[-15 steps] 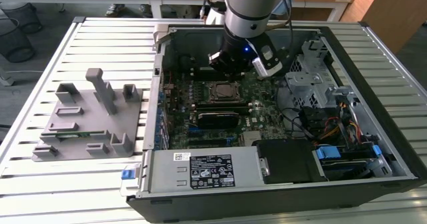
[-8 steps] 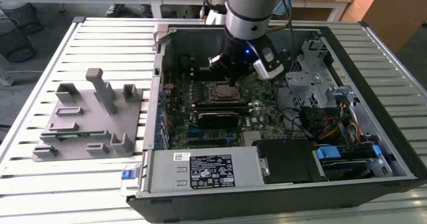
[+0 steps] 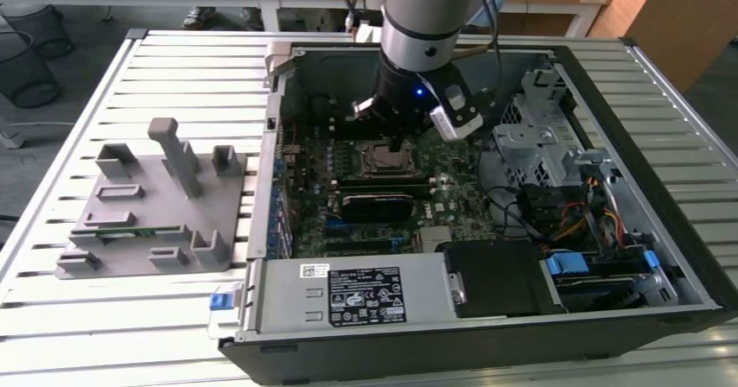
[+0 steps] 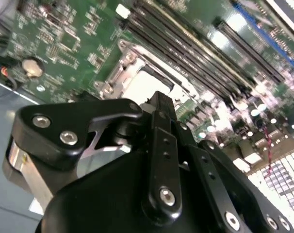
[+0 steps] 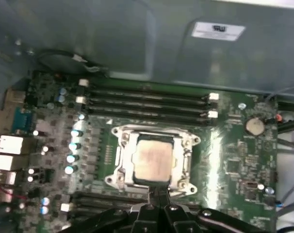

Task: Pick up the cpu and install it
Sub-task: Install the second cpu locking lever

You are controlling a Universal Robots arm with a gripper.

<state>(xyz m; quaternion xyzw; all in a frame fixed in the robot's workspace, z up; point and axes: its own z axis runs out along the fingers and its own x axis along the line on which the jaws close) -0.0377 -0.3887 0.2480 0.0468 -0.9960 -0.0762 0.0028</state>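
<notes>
In the exterior view the gripper (image 3: 396, 149) is seen lowered over the motherboard socket (image 3: 384, 158) inside the computer case (image 3: 645, 257). In the first wrist view the cpu (image 5: 153, 160) is found seated in the socket frame, directly ahead of the clenched, empty fingertips (image 5: 159, 196). In the second wrist view the pale cpu (image 4: 142, 87) lies just beyond the fingertips.

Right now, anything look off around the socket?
Nothing stands out. The cpu lies flat and square inside the socket frame, no visible tilt. The gripper hangs at the socket's edge. The board shows no loose parts or damage.
</notes>
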